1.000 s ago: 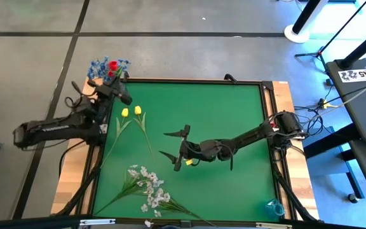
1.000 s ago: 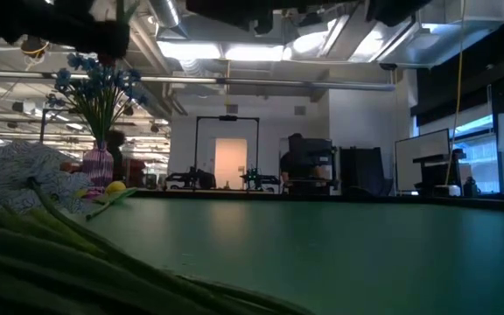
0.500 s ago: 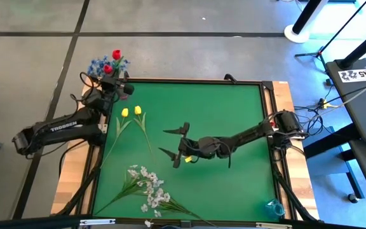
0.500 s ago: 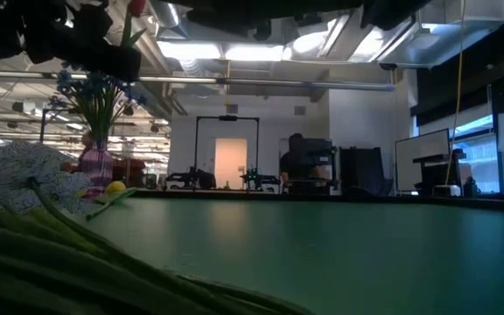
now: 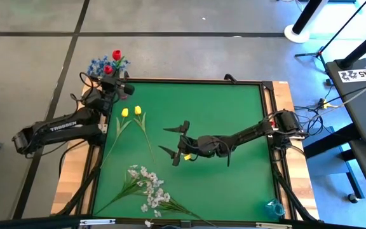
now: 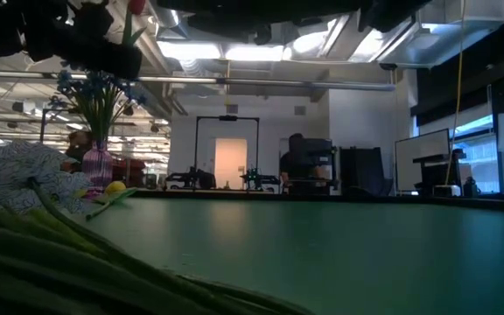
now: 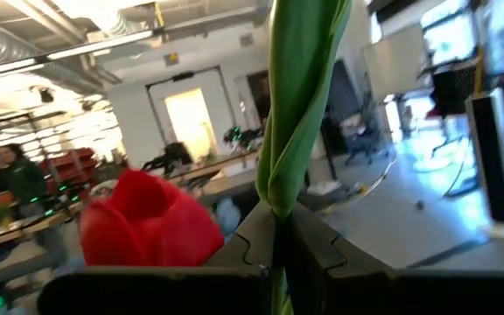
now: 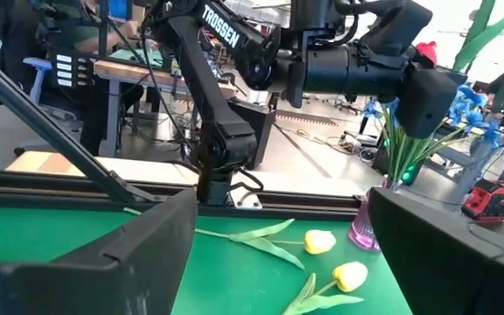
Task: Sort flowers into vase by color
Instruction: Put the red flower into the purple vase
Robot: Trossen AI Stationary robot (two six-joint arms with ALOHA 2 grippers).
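Holding a red tulip (image 5: pixel 116 55) upright in the clenched left gripper (image 5: pixel 115 81), directly above the vase (image 8: pixel 362 229); right gripper (image 5: pixel 173 142) hanging released mid-surface.

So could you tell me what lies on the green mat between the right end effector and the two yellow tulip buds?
Only bare green mat, plus one tulip's thin green stalk, as the high view shows.

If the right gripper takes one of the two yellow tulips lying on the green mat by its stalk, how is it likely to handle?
The yellow tulips have long thin stalks with small buds, so each probably lifts lightly and may droop or swing at the bud end. They lie close together with leaves spread flat, so the neighbour might get dragged. The right gripper is open above the mat.
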